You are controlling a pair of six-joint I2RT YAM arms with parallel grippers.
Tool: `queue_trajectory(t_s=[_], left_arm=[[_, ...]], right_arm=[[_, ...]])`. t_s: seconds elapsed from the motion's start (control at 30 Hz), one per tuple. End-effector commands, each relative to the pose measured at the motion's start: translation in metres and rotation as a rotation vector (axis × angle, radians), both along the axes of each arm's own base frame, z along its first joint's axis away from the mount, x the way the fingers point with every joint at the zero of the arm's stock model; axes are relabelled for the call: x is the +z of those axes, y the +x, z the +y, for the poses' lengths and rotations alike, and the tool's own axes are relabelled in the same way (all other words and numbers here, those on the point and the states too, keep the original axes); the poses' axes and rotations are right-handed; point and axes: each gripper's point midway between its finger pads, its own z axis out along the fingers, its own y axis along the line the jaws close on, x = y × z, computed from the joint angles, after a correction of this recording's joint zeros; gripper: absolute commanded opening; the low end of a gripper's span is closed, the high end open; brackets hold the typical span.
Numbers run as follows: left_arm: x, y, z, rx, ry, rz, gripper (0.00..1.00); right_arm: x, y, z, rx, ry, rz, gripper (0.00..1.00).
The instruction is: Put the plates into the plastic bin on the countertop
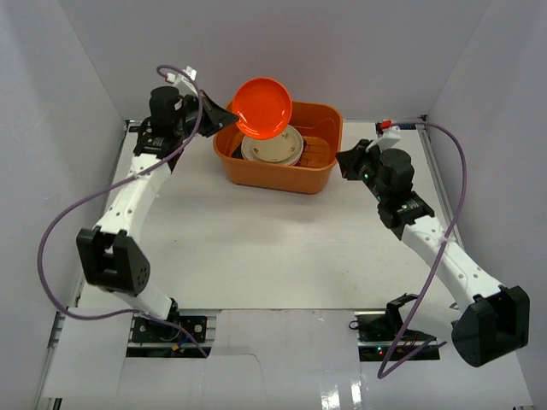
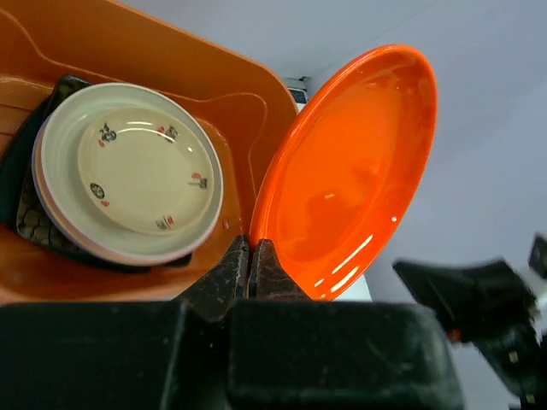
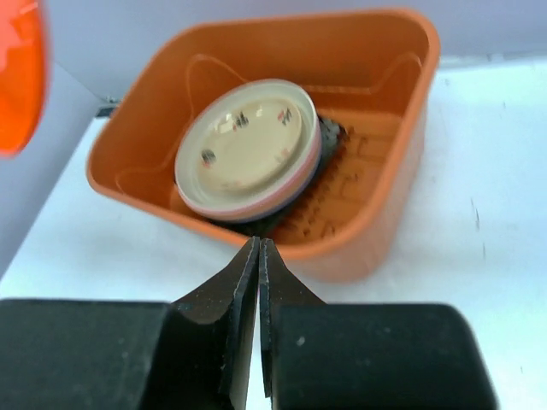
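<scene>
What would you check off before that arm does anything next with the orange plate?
1. Left tool pinches the orange plate by its rim: ok.
2. Orange plate fully above the plastic bin: cannot tell; it hangs tilted near the back-left rim.
3. Landing spot: the cream plate lies flat, topmost inside the bin: ok.
4. Right tool shut, empty, outside the bin: ok.

My right gripper (image 3: 258, 252) pinched together, empty, orange bin (image 3: 408, 171) just beyond on white countertop (image 3: 491, 222), cream plate (image 3: 248, 141) topping a stack inside, orange-red plate (image 3: 17, 77) far left
</scene>
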Motion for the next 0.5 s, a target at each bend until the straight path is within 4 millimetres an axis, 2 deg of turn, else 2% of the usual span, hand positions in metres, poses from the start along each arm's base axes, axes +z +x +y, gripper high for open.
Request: queue_trajectory(t_s=[0.0,0.07,0.1,0.13,0.23,0.3,0.33,0.37,0.47], left_arm=[[-0.032,0.046,-0.006,0.042,0.082,0.084,0.00],[-0.048,0.063,-0.008,0.045,0.104,0.110,0.00],[-0.057,0.070,-0.011,0.040,0.111,0.130,0.00],[-0.069,0.083,-0.015,0.039,0.117,0.151,0.00],[-0.089,0.102,-0.024,0.033,0.137,0.174,0.00],[-0.100,0.108,-0.029,0.024,0.156,0.189,0.00],[-0.094,0.114,-0.032,0.020,0.154,0.176,0.00],[-0.115,0.120,-0.035,0.006,0.164,0.217,0.00],[-0.131,0.121,-0.043,-0.022,0.176,0.262,0.00]], right_arm=[[-0.004,-0.017,-0.012,-0.025,0.025,-0.023,0.08],[-0.008,-0.028,-0.015,-0.014,0.026,-0.018,0.08],[-0.020,-0.034,-0.016,-0.008,0.013,0.009,0.08],[-0.024,-0.037,-0.018,-0.012,0.007,0.014,0.08],[-0.029,-0.051,-0.029,-0.023,-0.036,0.014,0.08],[-0.031,-0.056,-0.032,-0.023,-0.061,0.017,0.08],[-0.034,-0.061,-0.034,-0.021,-0.068,0.025,0.08],[-0.036,-0.063,-0.035,-0.019,-0.069,0.028,0.08],[-0.040,-0.067,-0.039,-0.028,-0.073,0.030,0.08]])
